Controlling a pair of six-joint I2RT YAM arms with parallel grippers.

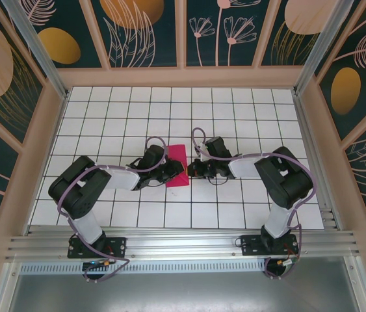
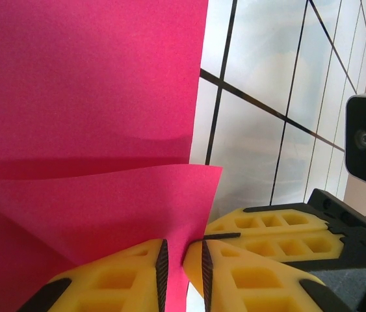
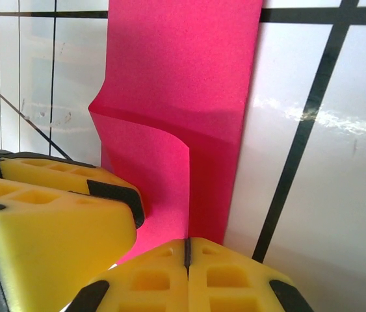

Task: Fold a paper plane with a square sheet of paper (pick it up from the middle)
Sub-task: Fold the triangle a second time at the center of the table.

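The square sheet of paper [image 1: 177, 162] is magenta-pink and lies mid-table as a narrow rectangle, between both grippers. In the left wrist view one layer of the paper [image 2: 91, 84] lies flat while a flap lifts off it and curves toward the camera. My left gripper [image 2: 183, 260] straddles that flap, its pads a narrow gap apart with pink paper between them. My right gripper [image 3: 187, 250] is shut, and the curled flap's edge of the paper [image 3: 183, 78] runs into its closed jaw line. From above, the left gripper [image 1: 164, 172] and right gripper [image 1: 194, 170] nearly meet at the paper's right edge.
White grid tiles [image 1: 235, 117] cover the table, with patterned walls on three sides. A metal rail [image 1: 183, 244] runs along the near edge by the arm bases. The left gripper's fingers [image 3: 52, 221] sit close beside the right gripper.
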